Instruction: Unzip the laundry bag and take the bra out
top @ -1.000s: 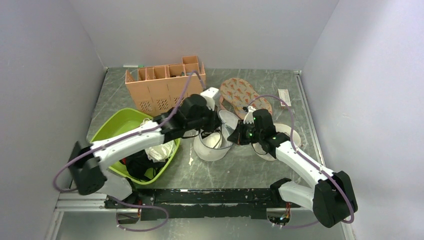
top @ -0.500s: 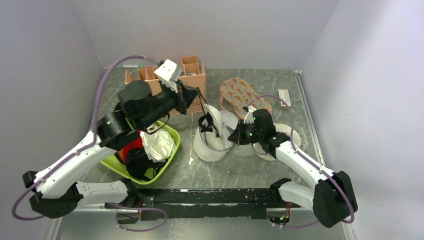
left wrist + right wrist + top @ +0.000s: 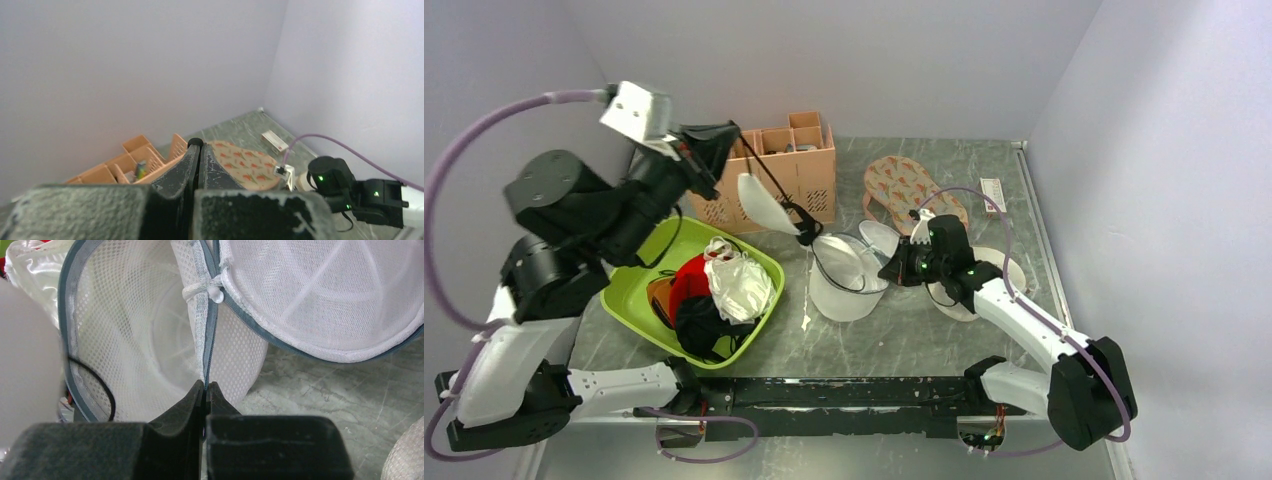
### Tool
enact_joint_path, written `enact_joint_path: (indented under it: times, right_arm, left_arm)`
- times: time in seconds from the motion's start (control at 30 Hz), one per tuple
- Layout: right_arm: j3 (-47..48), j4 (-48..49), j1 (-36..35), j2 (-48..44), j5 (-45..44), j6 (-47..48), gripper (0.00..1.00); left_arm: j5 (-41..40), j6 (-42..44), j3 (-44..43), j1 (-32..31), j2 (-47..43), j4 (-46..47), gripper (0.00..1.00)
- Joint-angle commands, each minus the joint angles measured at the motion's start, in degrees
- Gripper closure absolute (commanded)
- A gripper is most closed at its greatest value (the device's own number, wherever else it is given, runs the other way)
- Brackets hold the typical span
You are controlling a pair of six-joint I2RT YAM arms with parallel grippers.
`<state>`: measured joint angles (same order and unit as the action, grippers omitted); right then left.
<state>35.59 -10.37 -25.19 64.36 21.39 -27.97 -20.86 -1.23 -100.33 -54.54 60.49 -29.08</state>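
The white mesh laundry bag (image 3: 839, 292) stands open on the table, its round lid (image 3: 881, 240) flipped back. My right gripper (image 3: 892, 272) is shut on the bag's zip seam (image 3: 209, 355) at the near rim. My left gripper (image 3: 714, 140) is raised high at the left and shut on a thin black strap of the bra. A white bra cup (image 3: 761, 205) hangs in the air below it. The black strap (image 3: 809, 228) runs down to the bag's rim and loops inside it (image 3: 95, 385). In the left wrist view the fingers (image 3: 190, 165) are pressed together; the bra is hidden there.
A green basket (image 3: 639, 262) holds red, black and white garments at the left. An orange slotted organiser (image 3: 769, 170) stands at the back. A patterned slipper (image 3: 909, 190) and a small white box (image 3: 992, 193) lie at the back right. A cream mesh bag (image 3: 1004, 275) sits under my right arm.
My left arm has swung up and to the left, pulling the bra by its strap out of the bag. My right gripper has stayed shut on the bag's rim.
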Motion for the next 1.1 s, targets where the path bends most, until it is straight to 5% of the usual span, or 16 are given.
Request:
enact_joint_path:
  times: [0.0, 0.27, 0.4, 0.53, 0.7, 0.8, 0.9, 1.07]
  right_arm:
    - [1.38, 1.79, -0.31, 0.22, 0.13, 0.45, 1.00]
    - [0.56, 2.61, -0.30, 0.92, 0.82, 0.36, 1.00]
    - [0.96, 2.73, -0.35, 1.51, 1.00, 0.63, 1.00]
    - [0.47, 3.86, -0.31, 2.16, 1.45, 0.24, 1.00]
    - [0.27, 4.73, -0.39, 3.27, 2.75, 0.12, 1.00]
    - [0.99, 3.82, -0.39, 3.84, 2.72, 0.80, 1.00]
    - [0.98, 3.95, -0.40, 3.75, 2.35, 0.94, 1.00]
    - [1.64, 3.94, -0.39, 4.96, 3.18, 1.06, 1.00]
  left_arm:
    - [-7.18, 4.13, -5.76, 0.17, -2.36, -3.29, 0.93]
    - [-15.44, 4.18, -9.67, 0.20, -3.87, -9.67, 0.93]
    - [-19.31, 1.91, -3.80, 0.15, -5.98, -9.79, 0.93]
    - [-26.52, -4.98, 8.10, 0.14, -7.27, -10.67, 0.93]
    - [-39.01, -20.23, 13.58, 1.62, 0.79, -25.84, 0.93]
    - [-37.35, -17.63, 17.98, 7.99, -1.20, -21.43, 0.93]
    - [-26.71, -8.27, 24.28, 19.21, -5.87, -9.37, 0.93]
    - [-16.67, -6.51, 22.40, 33.90, 0.16, -10.16, 0.93]
